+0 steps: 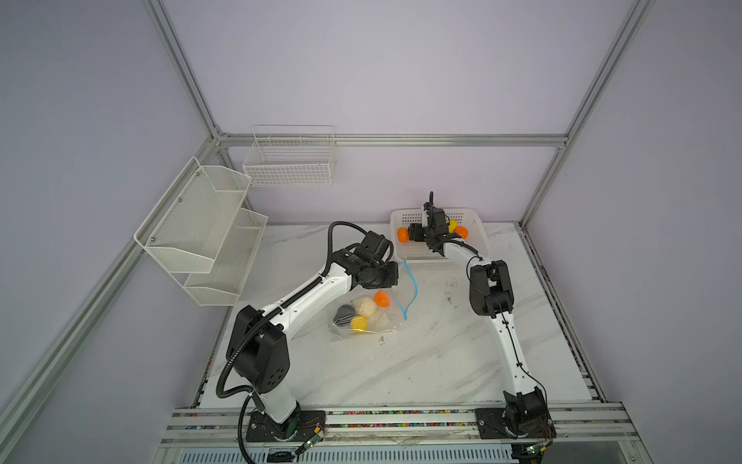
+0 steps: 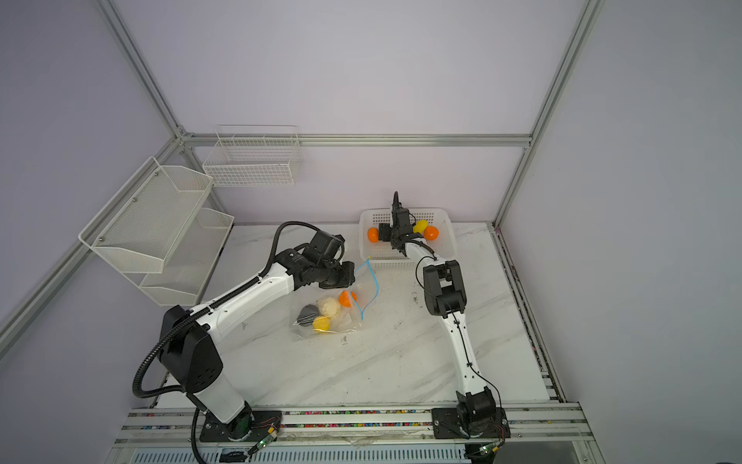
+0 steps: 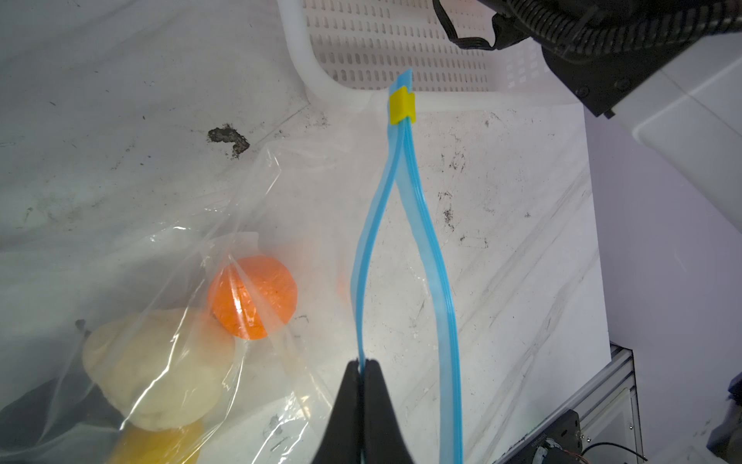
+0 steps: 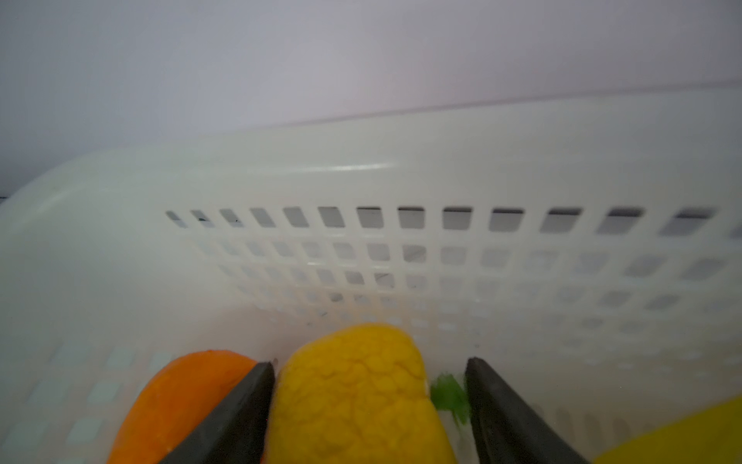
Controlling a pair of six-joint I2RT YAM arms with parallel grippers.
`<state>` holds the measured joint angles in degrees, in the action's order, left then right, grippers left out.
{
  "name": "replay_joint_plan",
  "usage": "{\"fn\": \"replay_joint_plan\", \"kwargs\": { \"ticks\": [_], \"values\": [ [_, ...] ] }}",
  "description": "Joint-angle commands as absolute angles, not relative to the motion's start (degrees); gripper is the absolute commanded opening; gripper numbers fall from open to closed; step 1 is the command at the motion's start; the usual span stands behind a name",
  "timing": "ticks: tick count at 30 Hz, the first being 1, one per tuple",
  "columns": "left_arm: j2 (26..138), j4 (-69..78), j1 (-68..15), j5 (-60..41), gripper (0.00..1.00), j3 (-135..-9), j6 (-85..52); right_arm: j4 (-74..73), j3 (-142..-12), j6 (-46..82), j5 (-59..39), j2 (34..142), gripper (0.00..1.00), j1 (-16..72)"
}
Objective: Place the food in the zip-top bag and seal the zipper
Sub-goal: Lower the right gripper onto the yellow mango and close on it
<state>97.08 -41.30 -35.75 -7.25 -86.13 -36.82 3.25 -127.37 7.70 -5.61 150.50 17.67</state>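
Left gripper point(image 3: 364, 363) is clamped on one zipper point(image 3: 401, 160) lip; the limp bag point(image 3: 192, 257) is held open at centre. At 1 o'clock, in the basket point(image 4: 361, 180), a yellow fruit point(image 4: 353, 401), judged light and soft, is straddled by the wide right gripper point(image 4: 369, 363); its middle is best gripped.

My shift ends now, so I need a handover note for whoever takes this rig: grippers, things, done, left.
Left gripper: jaws shut on one lip of the zipper, holding the bag open.
Right gripper: open in the basket, jaws astride a yellow fruit, not clamped.
Done: cream bulb, dark lump, yellow ball and orange ball are bagged.
Left: that fruit, two oranges, another yellow piece; then run the slider shut.
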Motion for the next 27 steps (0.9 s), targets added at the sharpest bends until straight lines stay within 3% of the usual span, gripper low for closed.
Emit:
{"fn": "replay_joint_plan", "kwargs": {
  "ticks": [1, 8, 27],
  "values": [
    [94.72, -40.95, -35.5, -6.98, 0.0, -88.0, -36.34, 4.57, -127.97, 8.35, -6.76, 151.35, 0.75, 17.5],
    [94.4, -40.91, -35.5, -6.77, 0.0, -87.62, -36.39, 4.62, -127.71, 9.18, -7.74, 150.72, 0.68, 17.48],
    [93.37, -39.43, -35.49, -7.03, 0.0, -86.75, -36.55, 5.54, -122.13, 9.1, -4.56, 141.4, 0.65, 17.13]
  ]
}}
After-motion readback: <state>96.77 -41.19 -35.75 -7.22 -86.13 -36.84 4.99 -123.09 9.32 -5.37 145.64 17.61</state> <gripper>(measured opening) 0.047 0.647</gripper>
